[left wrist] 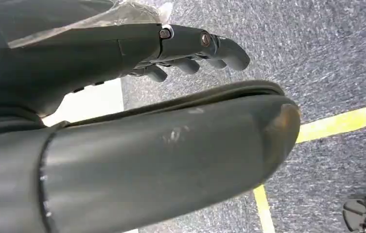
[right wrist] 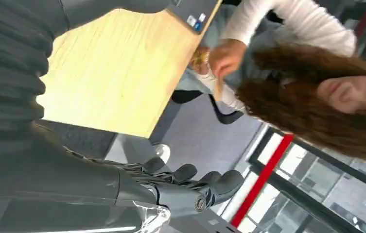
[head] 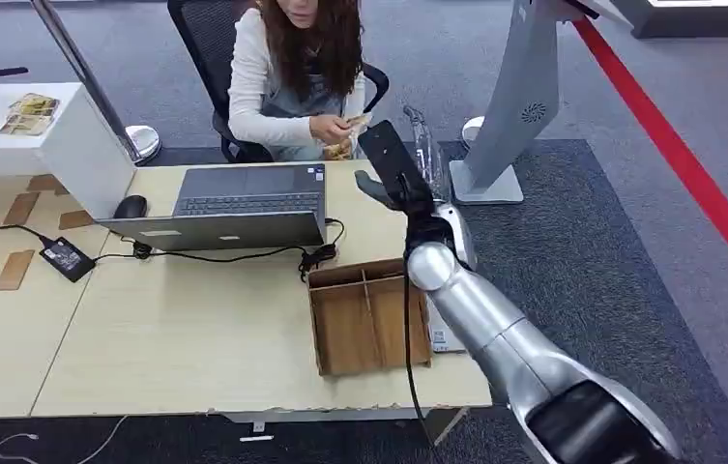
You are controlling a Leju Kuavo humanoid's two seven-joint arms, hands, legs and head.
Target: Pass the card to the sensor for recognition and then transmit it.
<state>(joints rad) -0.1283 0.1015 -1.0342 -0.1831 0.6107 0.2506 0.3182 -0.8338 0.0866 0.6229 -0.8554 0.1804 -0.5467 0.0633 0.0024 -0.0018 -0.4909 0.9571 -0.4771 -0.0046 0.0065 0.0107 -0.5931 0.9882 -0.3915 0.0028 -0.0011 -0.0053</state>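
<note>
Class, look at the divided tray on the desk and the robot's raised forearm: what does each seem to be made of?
The tray looks like brown wood or fibreboard, matt, with thin flat walls and a divider. The right forearm looks like silver metal or metallic-painted plastic, with a smooth sheen and bright highlights; which one, the head view leaves open.

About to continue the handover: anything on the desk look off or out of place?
Mostly tidy. The wooden tray sits near the desk's front right, slightly skewed to the desk edge. The person holds a card-like item; the right hand holds nothing.
</note>
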